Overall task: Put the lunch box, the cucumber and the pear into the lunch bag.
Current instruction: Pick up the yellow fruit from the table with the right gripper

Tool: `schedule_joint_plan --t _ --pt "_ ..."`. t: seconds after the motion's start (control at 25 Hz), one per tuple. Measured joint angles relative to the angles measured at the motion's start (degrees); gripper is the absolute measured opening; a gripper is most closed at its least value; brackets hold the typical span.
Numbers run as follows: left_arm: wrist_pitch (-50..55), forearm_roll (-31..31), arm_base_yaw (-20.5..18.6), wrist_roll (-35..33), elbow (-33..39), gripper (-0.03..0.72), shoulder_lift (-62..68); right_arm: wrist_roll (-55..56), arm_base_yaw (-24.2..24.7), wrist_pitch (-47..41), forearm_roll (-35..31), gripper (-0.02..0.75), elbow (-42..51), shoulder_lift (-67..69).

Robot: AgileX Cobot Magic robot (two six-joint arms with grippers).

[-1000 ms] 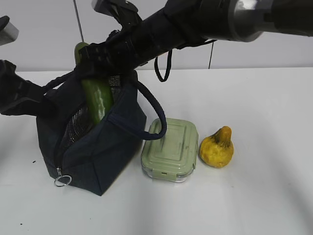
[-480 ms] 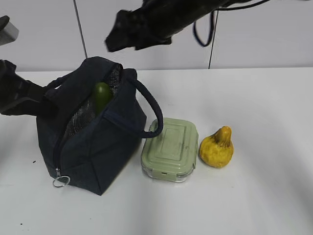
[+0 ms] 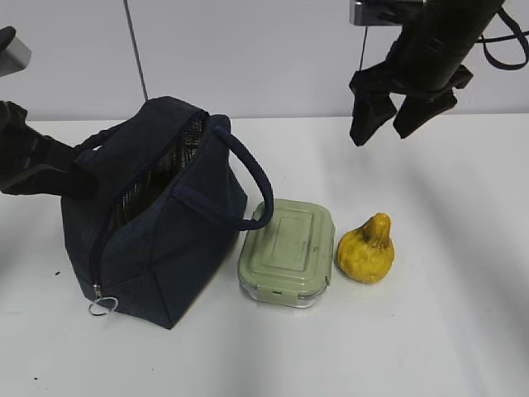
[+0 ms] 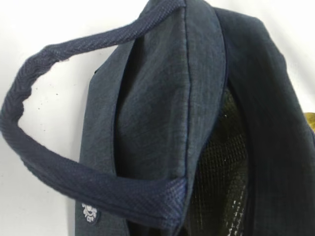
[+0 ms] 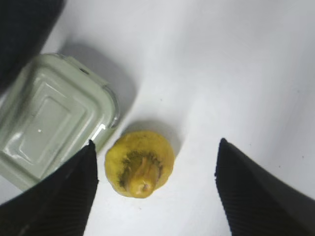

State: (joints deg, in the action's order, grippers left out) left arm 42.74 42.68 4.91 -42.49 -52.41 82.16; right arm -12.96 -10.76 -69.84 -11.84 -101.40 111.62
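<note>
The navy lunch bag (image 3: 165, 248) stands open at the left, its looped strap (image 3: 248, 178) hanging toward the lunch box. My left gripper (image 3: 74, 175) is shut on the bag's far-left edge; its wrist view shows the lunch bag's fabric (image 4: 162, 98), the strap (image 4: 49, 54), the dark mesh inside, the white table and a bit of the pear. The cucumber is hidden. The green-lidded lunch box (image 3: 287, 251) sits right of the bag, with the yellow pear (image 3: 366, 250) beside it. My right gripper (image 3: 382, 136) hangs open and empty high above the pear (image 5: 140, 164), beside the lunch box (image 5: 49, 132).
A ring zipper pull (image 3: 101, 308) lies at the bag's front-left corner. The white table (image 3: 446, 314) stretches bare to the right and front. A pale wall (image 3: 273, 50) rises behind.
My right gripper let go of the cucumber, which dropped out of sight into the bag. The arm swung right and now hangs open over the pear. The left arm held still.
</note>
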Motion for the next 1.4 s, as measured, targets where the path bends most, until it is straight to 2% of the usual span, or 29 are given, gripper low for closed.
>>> schedule_joint_plan --t 0.24,0.6,0.72,0.88,1.04,1.4 --pt "0.0 0.0 0.0 0.0 0.0 -0.016 0.0 0.46 0.0 -0.12 1.18 0.547 7.86 0.0" --pt "-0.12 -0.05 0.0 0.0 0.0 -0.016 0.0 -5.4 0.0 3.06 -4.97 0.521 18.12 0.0" --pt "-0.3 -0.05 0.0 0.0 0.0 -0.016 0.0 -8.1 0.0 6.33 -6.83 0.37 18.67 0.31" --pt "-0.3 -0.09 0.0 0.0 0.0 -0.016 0.0 -9.05 0.0 7.62 -7.81 0.122 18.67 0.81" --pt "-0.3 -0.23 0.0 0.0 0.0 -0.016 0.0 -9.14 0.0 7.75 -7.7 0.074 18.67 0.56" --pt "-0.3 -0.42 0.0 0.0 0.0 -0.016 0.0 -9.29 0.0 7.29 -7.69 0.066 12.53 -8.62"
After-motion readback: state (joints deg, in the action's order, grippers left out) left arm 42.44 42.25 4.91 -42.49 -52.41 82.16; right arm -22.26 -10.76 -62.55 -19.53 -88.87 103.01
